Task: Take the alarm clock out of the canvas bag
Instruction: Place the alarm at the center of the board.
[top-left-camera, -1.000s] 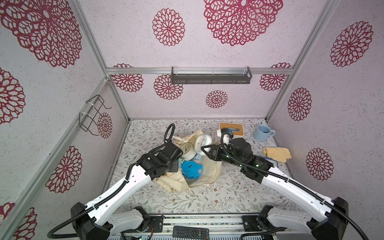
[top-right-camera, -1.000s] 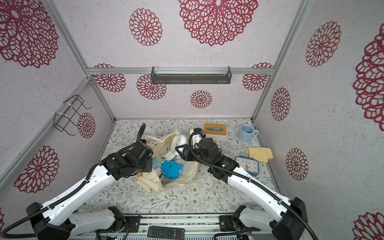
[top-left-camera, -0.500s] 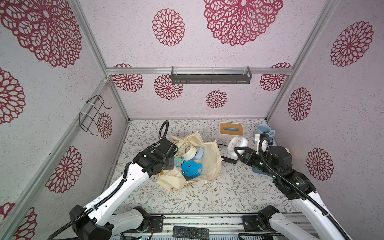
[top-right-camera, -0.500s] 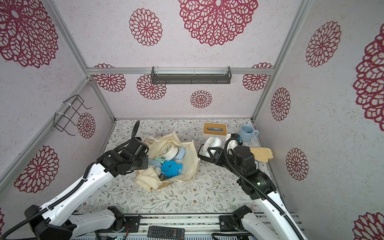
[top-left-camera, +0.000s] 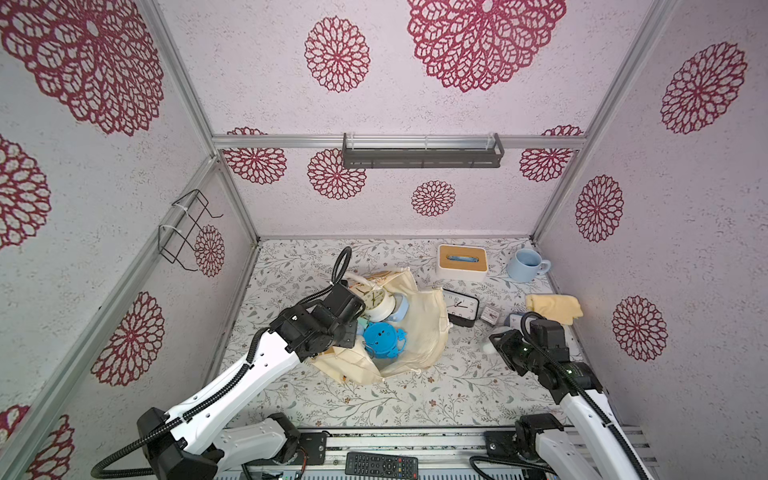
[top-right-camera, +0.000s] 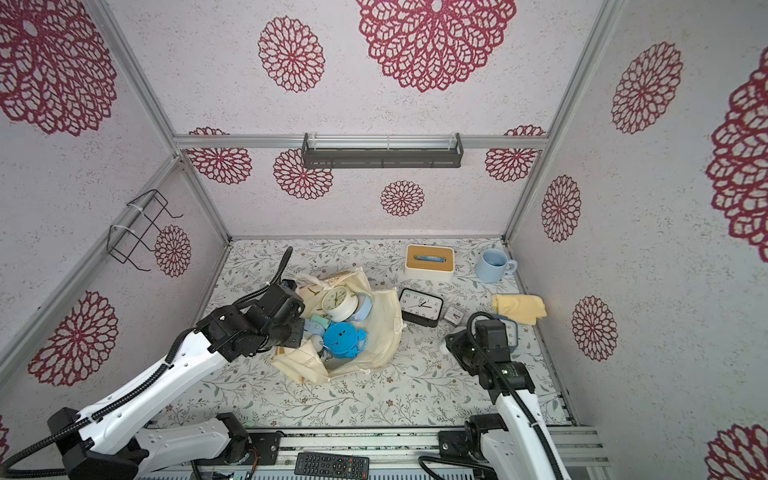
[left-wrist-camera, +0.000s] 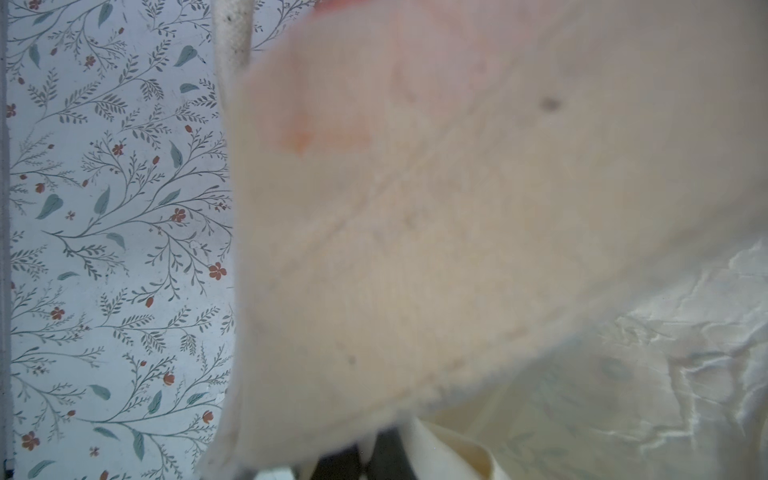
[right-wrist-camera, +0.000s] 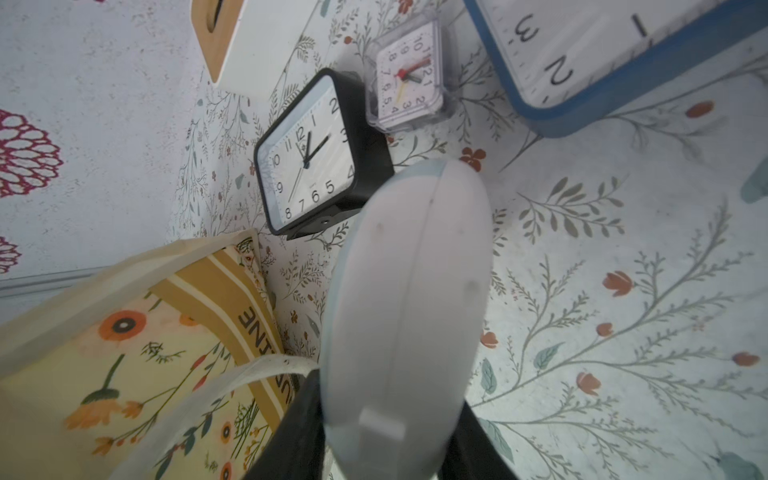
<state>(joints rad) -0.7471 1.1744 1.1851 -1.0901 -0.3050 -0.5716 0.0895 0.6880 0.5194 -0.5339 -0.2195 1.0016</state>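
**White alarm clock out of the bag, held in the right gripper**

The right gripper (right-wrist-camera: 386, 444) is closed part-way on the white alarm clock (right-wrist-camera: 407, 299), a round one with a pale blue rim, seen edge-on between the two dark fingers (right-wrist-camera: 299, 436). In a top view the gripper (top-left-camera: 495, 343) holds it low over the table (top-left-camera: 415, 395), clear of the canvas bag (top-left-camera: 428, 328) on its right side. Whether the clock touches the table cannot be told.

The left gripper (left-wrist-camera: 363, 457) is shut tight on the bag's cloth, which fills most of the left wrist view. In both top views it sits at the bag's left rim.

The bag lies slumped open in the middle of the table. A cream clock (top-left-camera: 380, 305), a pale blue clock (top-left-camera: 401, 309) and a bright blue clock (top-left-camera: 382, 338) lie inside it.

Just beyond the held clock, a black clock (top-left-camera: 461, 307) stands beside the bag, with a small clear clock (top-left-camera: 490, 315) next to it. A blue-framed clock (right-wrist-camera: 582, 62) lies near them, partly hidden by the right arm in the top views.

Farther back are a tissue box (top-left-camera: 461, 262) and a blue mug (top-left-camera: 525, 266); a yellow cloth (top-left-camera: 552, 307) lies by the right wall. A remote (top-left-camera: 381, 465) rests on the front rail.
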